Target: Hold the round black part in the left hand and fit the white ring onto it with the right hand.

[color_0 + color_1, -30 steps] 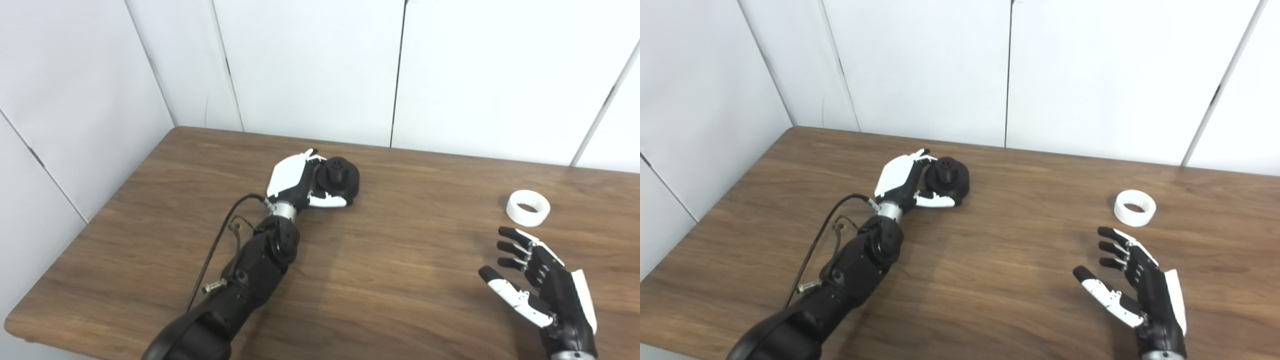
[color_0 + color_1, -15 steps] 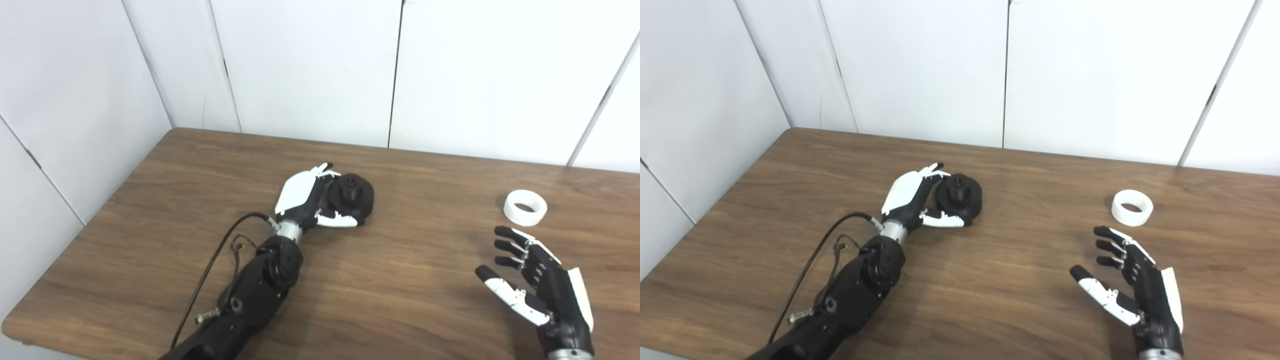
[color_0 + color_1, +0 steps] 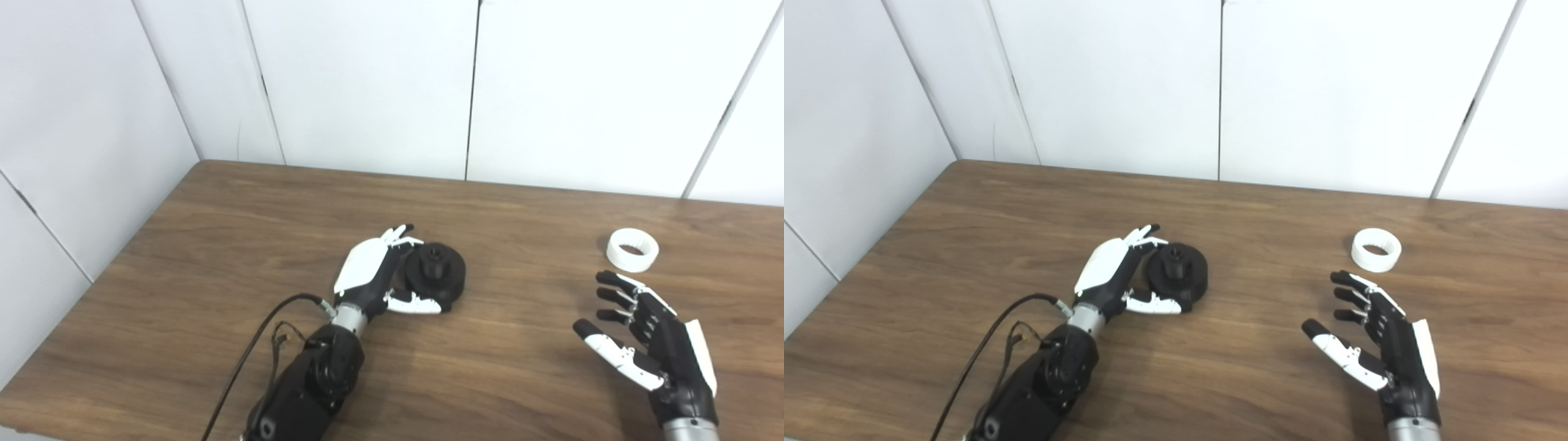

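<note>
The round black part [image 3: 440, 278] has a raised hub and sits low over the wooden table [image 3: 502, 367], near the centre. My left hand [image 3: 371, 277] is shut on it, with the fingers behind its far-left side and the thumb [image 3: 416, 302] along its near edge. I cannot tell whether the part rests on the table or is just off it. The white ring [image 3: 633, 250] lies flat on the table at the right. My right hand [image 3: 650, 338] is open and empty, palm facing left. Its fingertips are just short of the ring and do not touch it.
White wall panels [image 3: 367, 86] stand behind the table and along its left side. A black cable [image 3: 245, 361] hangs beside my left forearm. The near table edge shows at the bottom left.
My left hand has drawn the black part nearer to me and a little to the right. The right hand has hardly moved. The camera has shifted slightly.
</note>
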You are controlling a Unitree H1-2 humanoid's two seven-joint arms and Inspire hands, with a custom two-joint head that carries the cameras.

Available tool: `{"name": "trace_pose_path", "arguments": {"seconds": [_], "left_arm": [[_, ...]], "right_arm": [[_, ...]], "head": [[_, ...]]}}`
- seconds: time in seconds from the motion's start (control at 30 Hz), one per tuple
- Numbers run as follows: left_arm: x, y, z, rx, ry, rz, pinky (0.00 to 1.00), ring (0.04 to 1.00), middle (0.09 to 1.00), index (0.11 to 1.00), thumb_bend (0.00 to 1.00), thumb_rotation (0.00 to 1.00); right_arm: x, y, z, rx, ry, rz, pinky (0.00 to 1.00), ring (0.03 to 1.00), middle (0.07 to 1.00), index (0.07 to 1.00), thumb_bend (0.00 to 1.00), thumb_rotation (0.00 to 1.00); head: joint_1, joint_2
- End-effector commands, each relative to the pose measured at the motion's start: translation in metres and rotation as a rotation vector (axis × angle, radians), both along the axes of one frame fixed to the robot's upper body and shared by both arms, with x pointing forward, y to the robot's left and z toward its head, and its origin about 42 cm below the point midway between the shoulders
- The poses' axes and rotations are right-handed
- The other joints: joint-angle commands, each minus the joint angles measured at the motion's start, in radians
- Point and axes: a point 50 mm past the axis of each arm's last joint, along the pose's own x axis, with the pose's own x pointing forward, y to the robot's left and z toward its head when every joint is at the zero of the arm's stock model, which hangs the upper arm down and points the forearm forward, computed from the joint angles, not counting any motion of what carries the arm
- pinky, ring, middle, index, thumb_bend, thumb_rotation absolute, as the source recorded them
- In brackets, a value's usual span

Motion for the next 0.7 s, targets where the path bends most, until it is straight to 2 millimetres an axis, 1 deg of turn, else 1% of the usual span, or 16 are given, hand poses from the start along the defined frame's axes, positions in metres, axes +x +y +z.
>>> {"name": "trace_pose_path", "arguments": {"seconds": [0.0, 0.13, 0.37, 0.5, 0.67], "left_arm": [[-0.008, -0.001, 0.005, 0.035, -0.011, -0.030, 0.94, 0.972, 0.964, 0.629, 0.81, 0.31], [-0.025, -0.007, 0.007, 0.016, -0.020, -0.064, 0.92, 0.961, 0.956, 0.618, 0.82, 0.30], [-0.048, -0.018, 0.009, 0.002, -0.016, -0.119, 0.93, 0.972, 0.965, 0.615, 0.81, 0.32], [-0.064, -0.027, 0.011, 0.001, -0.005, -0.156, 0.92, 0.969, 0.963, 0.614, 0.82, 0.34], [-0.080, -0.038, 0.009, -0.006, 0.006, -0.187, 0.91, 0.956, 0.952, 0.609, 0.85, 0.34]], "right_arm": [[0.005, 0.007, 0.021, 0.006, -0.085, 0.009, 0.68, 0.780, 0.832, 0.729, 0.75, 0.36], [0.005, 0.007, 0.022, 0.012, -0.089, 0.016, 0.68, 0.784, 0.833, 0.727, 0.75, 0.36], [0.005, 0.007, 0.023, 0.013, -0.084, 0.020, 0.69, 0.797, 0.844, 0.739, 0.73, 0.35], [0.005, 0.008, 0.022, 0.006, -0.086, 0.015, 0.69, 0.789, 0.838, 0.738, 0.74, 0.36], [0.005, 0.009, 0.022, 0.001, -0.088, 0.016, 0.68, 0.786, 0.836, 0.734, 0.74, 0.36]], "head": [[-0.002, 0.002], [-0.003, 0.003], [-0.005, 0.005], [-0.011, 0.005], [-0.022, 0.009]]}}
